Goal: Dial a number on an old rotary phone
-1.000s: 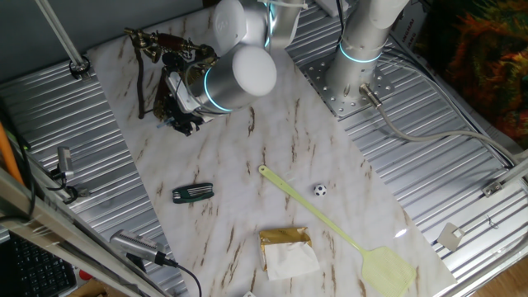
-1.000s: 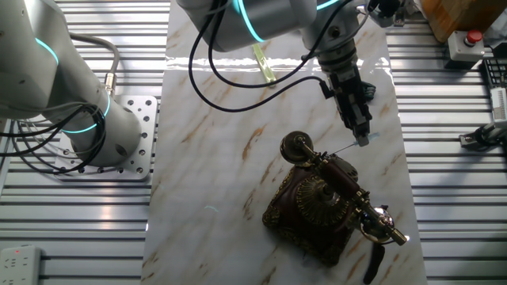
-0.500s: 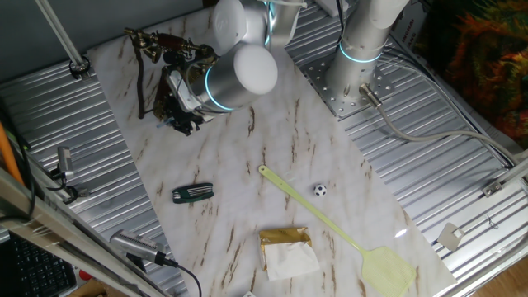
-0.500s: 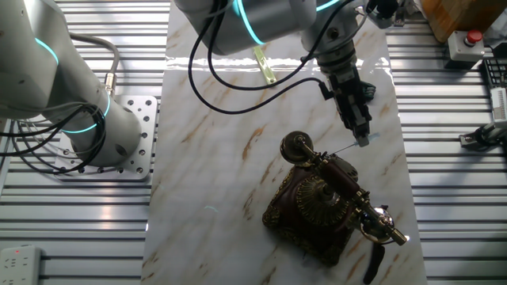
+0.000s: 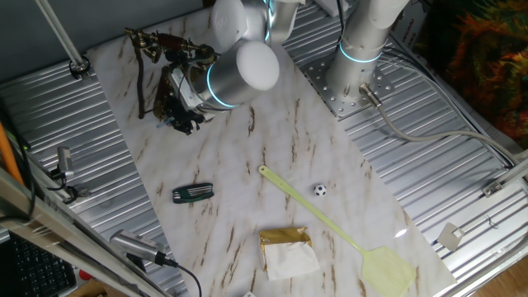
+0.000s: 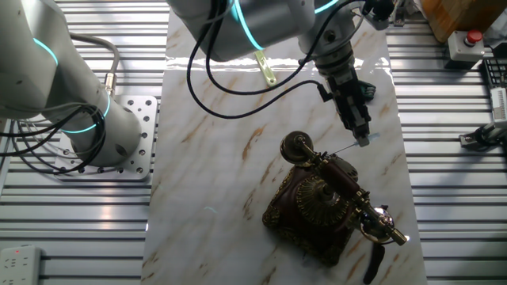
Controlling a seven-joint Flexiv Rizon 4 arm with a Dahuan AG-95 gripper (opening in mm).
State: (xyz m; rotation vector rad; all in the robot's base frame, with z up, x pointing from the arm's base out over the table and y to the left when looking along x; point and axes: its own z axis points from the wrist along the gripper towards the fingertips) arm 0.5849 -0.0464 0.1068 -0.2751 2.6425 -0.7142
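Observation:
The old rotary phone (image 6: pixel 317 207) stands on the marble sheet, with a dark brown and brass base, a round dial on top and its handset (image 6: pixel 341 186) lying across the cradle. My gripper (image 6: pixel 362 140) hangs just beyond the handset's round brass end (image 6: pixel 296 146), off to its side. Its fingers (image 6: pixel 354 117) are pressed together into one narrow bar with a thin light-blue piece seen between them. A thin line runs from the tip toward the phone. In the one fixed view my wrist covers most of the phone (image 5: pixel 158 45). There the gripper (image 5: pixel 183 126) shows only as a dark shape.
A pale green fly swatter, a small black-and-white ball (image 5: pixel 320 190), a dark handled tool (image 5: pixel 192 193) and a gold-wrapped packet (image 5: pixel 286 250) lie on the marble sheet (image 5: pixel 247 157). The arm's base (image 5: pixel 356 58) is bolted at the sheet's edge. Ribbed metal surrounds it.
My wrist has shifted slightly, and the gripper has stayed almost in place beside the handset. The phone has not moved.

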